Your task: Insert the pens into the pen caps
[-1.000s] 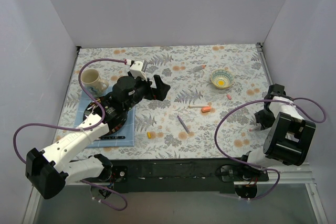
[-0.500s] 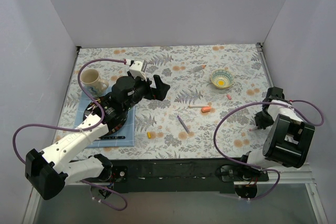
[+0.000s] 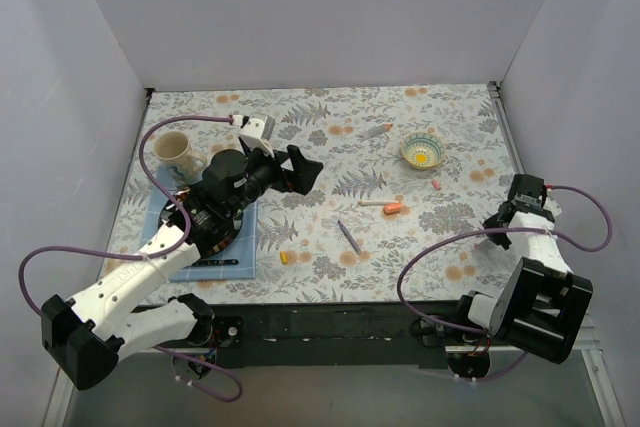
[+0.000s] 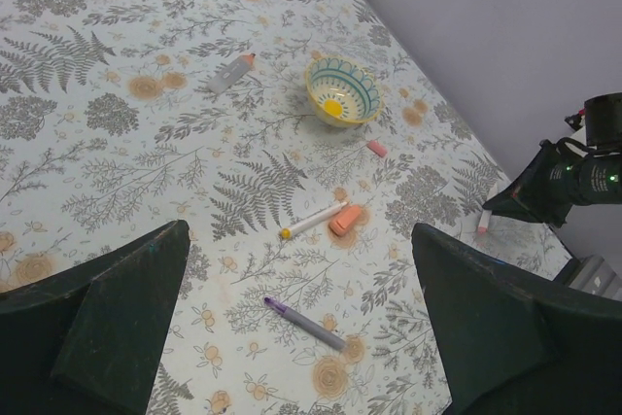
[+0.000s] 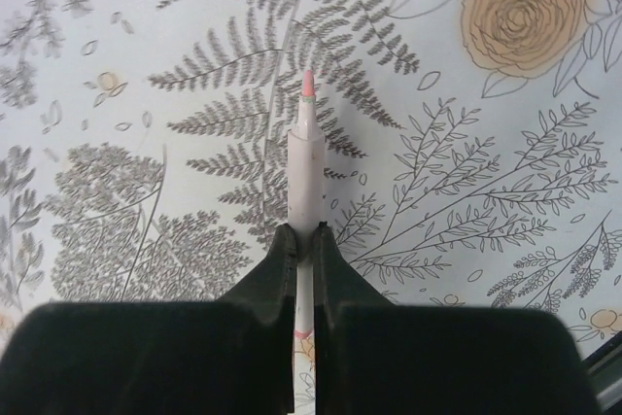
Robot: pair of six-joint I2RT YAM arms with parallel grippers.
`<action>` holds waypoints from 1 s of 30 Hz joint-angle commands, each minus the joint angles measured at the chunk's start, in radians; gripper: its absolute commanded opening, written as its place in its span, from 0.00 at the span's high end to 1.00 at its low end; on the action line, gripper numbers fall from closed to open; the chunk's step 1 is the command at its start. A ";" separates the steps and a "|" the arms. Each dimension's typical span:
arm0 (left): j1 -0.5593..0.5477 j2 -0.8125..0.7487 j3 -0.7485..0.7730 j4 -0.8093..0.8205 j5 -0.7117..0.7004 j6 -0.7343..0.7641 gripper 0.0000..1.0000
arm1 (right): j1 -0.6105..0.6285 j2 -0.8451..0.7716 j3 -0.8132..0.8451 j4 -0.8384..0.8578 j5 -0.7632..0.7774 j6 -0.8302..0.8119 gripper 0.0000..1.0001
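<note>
My right gripper [image 5: 303,235] is shut on the white-pink pen [image 5: 307,162], which lies on the cloth pointing away from the fingers at the table's right side [image 3: 505,219]. The purple pen [image 3: 349,236] lies mid-table, right below my open left gripper [image 4: 299,240], which hovers empty. The pale pen [image 4: 313,220] with a yellow tip lies beside the orange pen cap [image 4: 344,220]. The yellow pen cap [image 3: 285,257] sits near the front edge.
A patterned bowl [image 3: 422,150] stands at the back right, with a small pink piece [image 3: 436,184] in front of it. A grey stick [image 3: 376,131] lies behind. A mug [image 3: 177,153] and a blue mat [image 3: 235,252] with a dark dish sit at the left.
The right gripper's fingers have closed onto the white-pink pen, and the right arm has swung its elbow toward the front. The left gripper has stayed open, nearly still.
</note>
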 commanded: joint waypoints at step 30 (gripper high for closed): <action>0.001 0.235 0.026 0.039 0.383 -0.108 0.18 | 1.031 -0.246 0.093 0.501 -0.531 -0.170 0.99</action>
